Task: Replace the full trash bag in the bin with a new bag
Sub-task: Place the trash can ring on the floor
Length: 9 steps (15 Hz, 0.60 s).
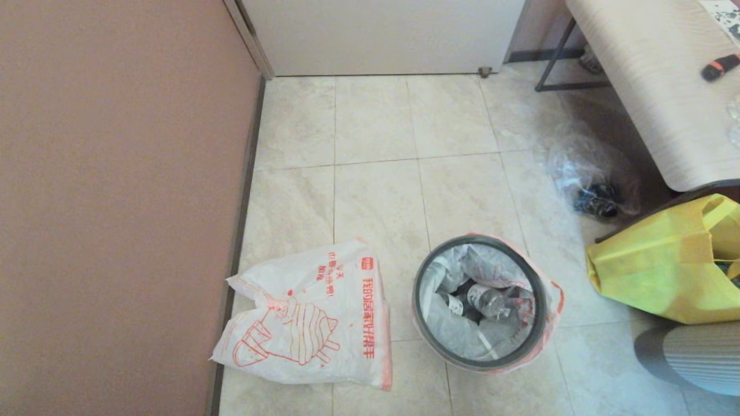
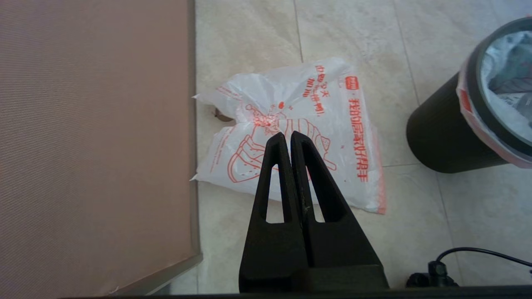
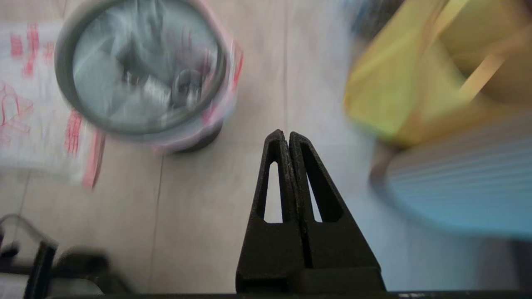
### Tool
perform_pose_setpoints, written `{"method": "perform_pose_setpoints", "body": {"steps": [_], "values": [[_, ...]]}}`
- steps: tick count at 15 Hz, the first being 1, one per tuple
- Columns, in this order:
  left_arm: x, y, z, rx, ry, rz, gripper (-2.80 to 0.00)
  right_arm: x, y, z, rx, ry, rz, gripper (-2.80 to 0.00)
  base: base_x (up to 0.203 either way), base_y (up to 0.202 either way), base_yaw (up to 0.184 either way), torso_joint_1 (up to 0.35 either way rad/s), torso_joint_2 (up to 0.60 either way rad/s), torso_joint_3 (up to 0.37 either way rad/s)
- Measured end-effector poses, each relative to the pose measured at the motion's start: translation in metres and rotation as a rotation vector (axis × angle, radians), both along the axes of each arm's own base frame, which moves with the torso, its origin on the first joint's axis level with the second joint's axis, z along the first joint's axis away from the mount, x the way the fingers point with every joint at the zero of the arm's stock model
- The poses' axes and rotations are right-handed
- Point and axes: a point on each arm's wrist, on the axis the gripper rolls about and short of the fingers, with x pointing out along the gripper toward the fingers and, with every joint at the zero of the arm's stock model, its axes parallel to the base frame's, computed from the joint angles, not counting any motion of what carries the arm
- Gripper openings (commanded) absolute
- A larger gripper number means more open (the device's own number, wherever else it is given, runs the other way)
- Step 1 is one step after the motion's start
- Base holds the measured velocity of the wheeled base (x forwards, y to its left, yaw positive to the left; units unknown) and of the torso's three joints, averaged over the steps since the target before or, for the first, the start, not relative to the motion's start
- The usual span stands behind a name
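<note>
A home corner: tiled floor, wall, table, tote.

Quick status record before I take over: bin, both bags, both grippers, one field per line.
bin: upright on the floor tiles, hoop on the rim
full trash bag: in the bin, hem folded out over the rim, bottles inside
new bag: flat on the floor, on the bin's left, near the wall
left gripper: shut, empty, above the new bag
right gripper: shut, empty, over bare floor beside the bin

Orange-red Chinese characters, not clearly legible, on the new bag
</note>
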Motion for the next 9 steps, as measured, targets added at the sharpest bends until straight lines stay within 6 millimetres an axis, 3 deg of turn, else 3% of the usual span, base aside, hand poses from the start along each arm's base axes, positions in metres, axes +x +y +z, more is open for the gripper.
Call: {"method": "perform_pose_setpoints", "body": {"steps": [5,9], "values": [[0.0,0.0,0.0,0.0,0.0,0.0,-2.8,-0.002,0.0,0.078,-0.027,-0.071,-0.006,-2.8,0.0,0.0,0.0,0.0,0.0,0.0],[0.0,0.0,0.0,0.0,0.0,0.0,-2.8,0.036,0.0,0.129,-0.035,0.034,-0.029,-2.8,0.0,0.0,0.0,0.0,0.0,0.0]]}}
